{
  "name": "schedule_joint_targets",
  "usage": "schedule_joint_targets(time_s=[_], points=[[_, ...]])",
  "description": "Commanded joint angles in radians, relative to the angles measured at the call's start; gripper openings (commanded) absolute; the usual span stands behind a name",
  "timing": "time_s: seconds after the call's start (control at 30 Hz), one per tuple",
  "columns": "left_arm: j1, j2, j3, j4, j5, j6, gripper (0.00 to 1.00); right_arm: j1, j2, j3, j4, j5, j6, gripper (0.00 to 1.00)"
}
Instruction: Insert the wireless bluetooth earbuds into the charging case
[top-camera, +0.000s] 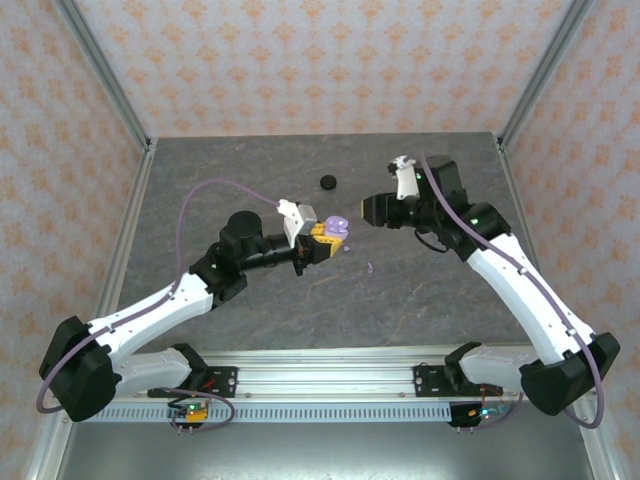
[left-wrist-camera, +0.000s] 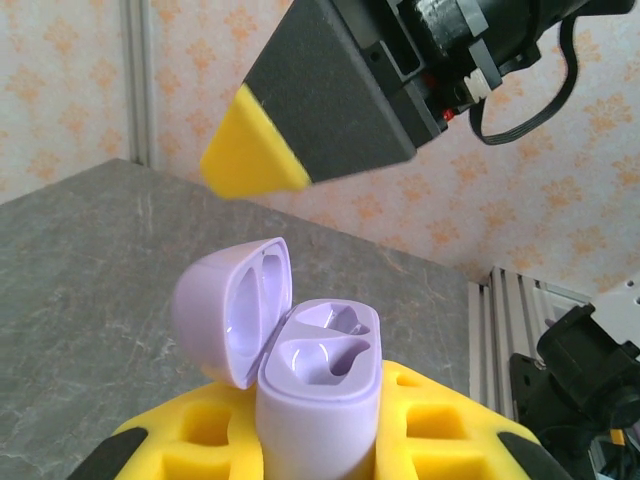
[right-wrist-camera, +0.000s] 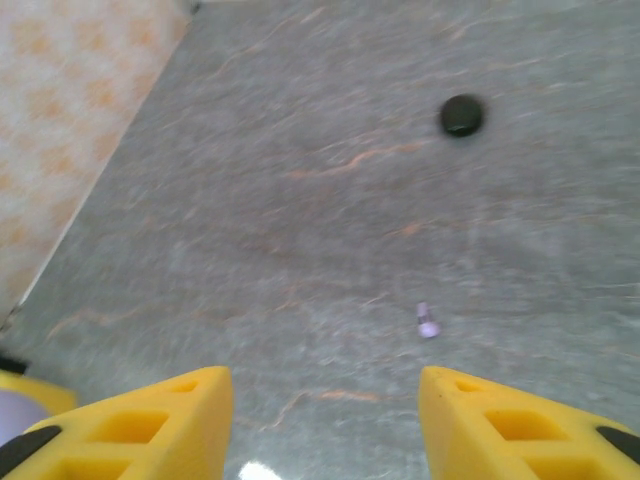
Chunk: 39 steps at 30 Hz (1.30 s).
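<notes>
Holding the open charging case (left-wrist-camera: 318, 400) clamped in your left gripper (top-camera: 325, 239), you are hovering the right gripper (right-wrist-camera: 325, 410), jaws apart, just far of the lavender earbud (right-wrist-camera: 427, 321) lying on the table (right-wrist-camera: 250, 200), so be centring over it before descending.

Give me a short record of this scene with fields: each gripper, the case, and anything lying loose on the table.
left gripper: shut on the lavender charging case
case state: lid hinged open, both wells empty
right gripper: open, holding nothing, close to the case
lavender earbud: loose on the table, untouched by either gripper
black disc: on the table farther back, apart from the earbud
</notes>
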<state>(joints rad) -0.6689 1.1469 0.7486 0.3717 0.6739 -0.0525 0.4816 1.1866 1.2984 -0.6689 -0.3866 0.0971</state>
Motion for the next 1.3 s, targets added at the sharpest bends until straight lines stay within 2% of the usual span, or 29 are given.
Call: schedule_joint_targets(time_s=[0.0, 0.27, 0.47, 0.57, 0.7, 0.77, 0.97, 1.27], points=[[-0.006, -0.022, -0.012, 0.063, -0.047, 0.015, 0.14, -0.023, -0.008, -0.006, -0.064, 0.184, 0.05, 0.52], [-0.006, -0.031, -0.009, 0.047, -0.134, -0.009, 0.15, -0.049, 0.085, -0.123, -0.111, 0.09, 0.056, 0.47], [-0.006, -0.046, -0.006, 0.004, -0.16, -0.007, 0.15, -0.048, 0.193, -0.233, -0.072, 0.002, 0.075, 0.36], [-0.006, -0.056, -0.007, -0.006, -0.172, -0.01, 0.15, -0.046, 0.246, -0.273, -0.027, -0.087, 0.081, 0.28], [-0.006, -0.065, -0.002, -0.032, -0.183, -0.001, 0.15, -0.031, 0.307, -0.294, 0.034, -0.152, 0.099, 0.19], [-0.006, -0.067, -0.003, -0.042, -0.188, 0.004, 0.14, -0.017, 0.346, -0.286, 0.041, -0.165, 0.101, 0.18], [-0.006, -0.07, -0.006, -0.036, -0.196, 0.002, 0.14, 0.026, 0.456, -0.263, 0.047, -0.157, 0.105, 0.13], [-0.006, -0.062, 0.001, -0.051, -0.209, 0.007, 0.14, 0.055, 0.523, -0.251, 0.015, -0.024, 0.116, 0.13]])
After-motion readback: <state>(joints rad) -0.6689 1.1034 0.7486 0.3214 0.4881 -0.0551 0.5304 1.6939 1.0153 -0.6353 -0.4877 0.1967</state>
